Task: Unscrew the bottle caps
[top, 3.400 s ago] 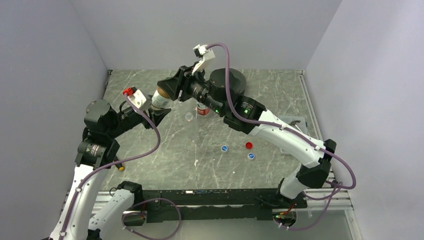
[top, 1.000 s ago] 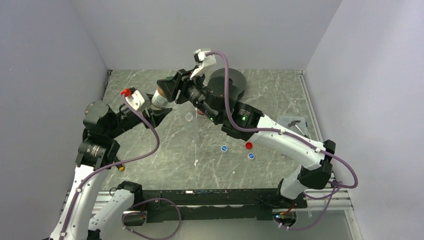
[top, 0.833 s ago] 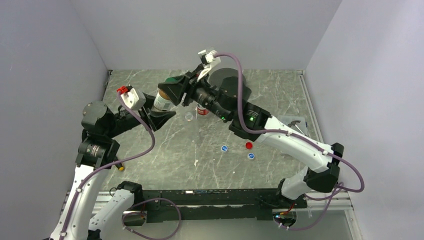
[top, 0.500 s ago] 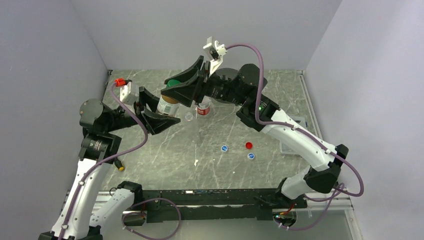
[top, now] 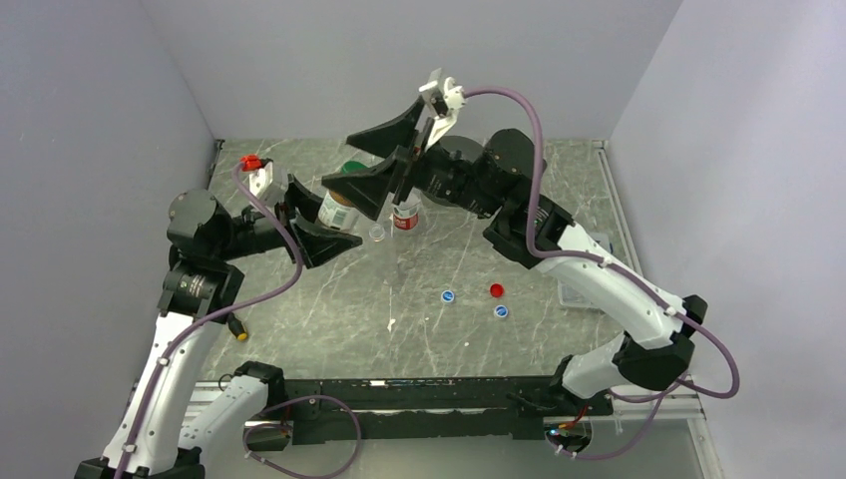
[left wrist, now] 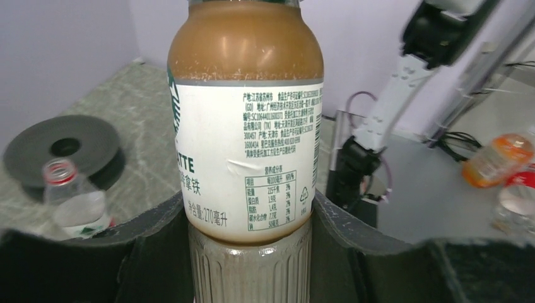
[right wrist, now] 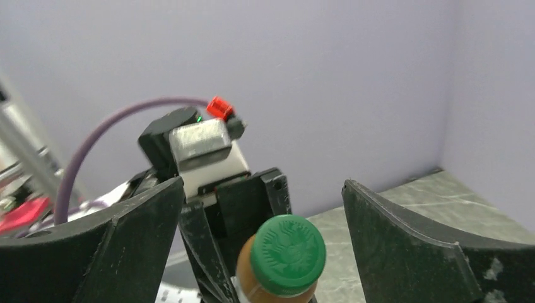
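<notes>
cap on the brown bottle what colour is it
Green. The cap of the brown bottle shows best in the right wrist view.

the amber-brown plastic bottle (left wrist: 246,57) is gleaming glossy, its white label (left wrist: 252,158) lying smooth and satin. its round green plastic cap (right wrist: 288,246) is showing embossed relief. the grey marble-veined worktop (top: 399,299) is looking smooth and dull. the right gripper (right wrist: 261,183) is showing black fingers (right wrist: 404,240), matt and faintly scuffed.

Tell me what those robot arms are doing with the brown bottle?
The left gripper holds the amber-brown bottle by its lower body. The right gripper is open, one finger on each side of the green cap, not touching it. The cap is on the bottle. One red cap and two blue caps lie on the table.
</notes>
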Robot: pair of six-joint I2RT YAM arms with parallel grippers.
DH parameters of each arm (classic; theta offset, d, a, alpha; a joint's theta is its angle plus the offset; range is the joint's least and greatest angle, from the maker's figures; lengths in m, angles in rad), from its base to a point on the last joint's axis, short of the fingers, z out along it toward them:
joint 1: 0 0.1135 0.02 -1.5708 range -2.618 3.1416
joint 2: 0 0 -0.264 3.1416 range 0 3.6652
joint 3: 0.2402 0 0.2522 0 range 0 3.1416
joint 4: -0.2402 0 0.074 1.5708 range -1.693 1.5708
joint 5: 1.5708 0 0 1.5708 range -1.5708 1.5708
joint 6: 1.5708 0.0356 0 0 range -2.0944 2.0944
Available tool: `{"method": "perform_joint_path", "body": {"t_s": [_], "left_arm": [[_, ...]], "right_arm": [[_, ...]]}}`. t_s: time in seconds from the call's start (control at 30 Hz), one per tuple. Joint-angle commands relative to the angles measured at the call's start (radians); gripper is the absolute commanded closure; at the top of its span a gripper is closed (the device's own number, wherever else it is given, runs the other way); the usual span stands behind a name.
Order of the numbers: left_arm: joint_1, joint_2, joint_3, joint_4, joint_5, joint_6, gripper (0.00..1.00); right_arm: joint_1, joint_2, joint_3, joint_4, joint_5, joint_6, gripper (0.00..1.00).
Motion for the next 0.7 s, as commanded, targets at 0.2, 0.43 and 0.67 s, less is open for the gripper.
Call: {"method": "perform_joint_path", "body": {"t_s": [0.2,0.43,0.67], "left_arm": [[-0.002,-0.038,0.02,-0.109,-0.264,0.239,1.0],[-0.002,-0.057,0.007,-0.091,-0.242,0.268,1.0],[-0.002,-0.059,0.01,-0.092,-0.265,0.276,1.0]], "right_arm": [[0.149,0.05,0.203,-0.266,0.691,-0.075,0.06],[0.15,0.089,0.23,-0.315,0.707,-0.029,0.16],[0.15,0.069,0.179,-0.248,0.675,0.01,0.36]]}}
